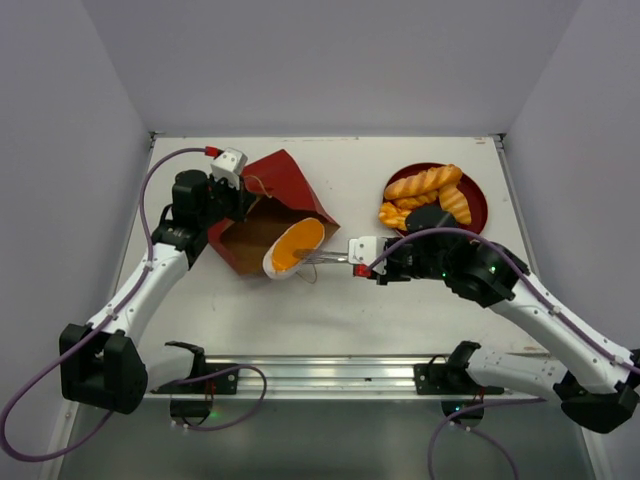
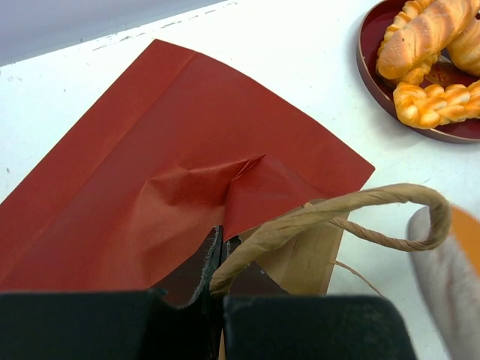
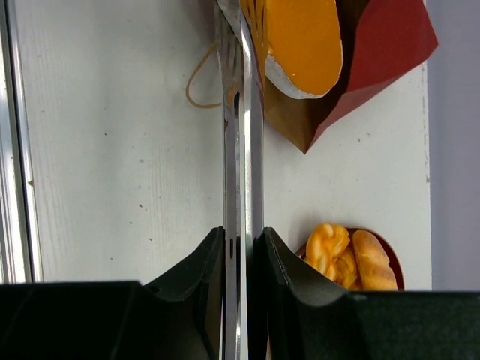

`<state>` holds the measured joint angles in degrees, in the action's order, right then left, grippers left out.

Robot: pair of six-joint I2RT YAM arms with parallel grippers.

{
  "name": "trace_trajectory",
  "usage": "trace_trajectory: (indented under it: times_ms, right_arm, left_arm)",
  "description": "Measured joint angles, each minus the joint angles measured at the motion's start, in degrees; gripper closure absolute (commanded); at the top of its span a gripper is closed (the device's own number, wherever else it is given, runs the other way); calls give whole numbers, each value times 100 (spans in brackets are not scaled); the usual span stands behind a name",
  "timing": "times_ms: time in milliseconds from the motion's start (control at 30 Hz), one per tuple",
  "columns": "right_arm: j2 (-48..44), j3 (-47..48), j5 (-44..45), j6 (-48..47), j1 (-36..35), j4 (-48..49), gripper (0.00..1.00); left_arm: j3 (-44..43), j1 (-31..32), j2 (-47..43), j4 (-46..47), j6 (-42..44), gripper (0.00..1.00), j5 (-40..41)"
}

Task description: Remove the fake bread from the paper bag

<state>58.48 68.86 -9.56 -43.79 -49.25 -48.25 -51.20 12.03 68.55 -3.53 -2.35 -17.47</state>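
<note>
1. Left: the left gripper [image 1: 240, 203] is clamped on the rim of the paper bag [image 1: 285, 180], pinching the paper wall beside one loop handle [image 2: 352, 206]. The bag lies on its side on the table [image 1: 400, 310], left of centre. Its mouth is held up, and the brown inside shows.

2. Centre: one orange bread piece [image 1: 296, 246] is in the air just outside the bag mouth. Its near end is out over the table and its far end is clear of the red upper wall. The tongs [image 1: 328, 258] reach it from the right. Their blades stand almost together, with only a thin slit between them. The tips meet the edge of the piece and appear to pinch it, but a firm hold cannot be confirmed.

3. Right: the right gripper [image 3: 241, 244] is closed on the shanks of the tongs. The red plate [image 1: 479, 198] at the far right carries several pastries [image 1: 425, 183], well apart from the bag.

4. Status: the task appears well advanced. The piece at the mouth is already out of the bag. Whether more bread remains deeper in the bag cannot be told
</note>
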Motion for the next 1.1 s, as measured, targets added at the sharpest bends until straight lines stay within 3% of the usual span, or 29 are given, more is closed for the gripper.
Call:
trace_trajectory:
  times_ms: [333, 667, 1100]
  right_arm:
    - [-866, 44, 308, 35, 769, -319, 100]
    - [-920, -37, 1777, 249, 1801, -282, 100]
    - [-728, -1169, 3359, 155, 2465, 323, 100]
  left_arm:
    - [0, 0, 35, 0, -2, 100, 232]
    - [0, 0, 35, 0, -2, 100, 269]
    - [0, 0, 17, 0, -9, 100, 208]
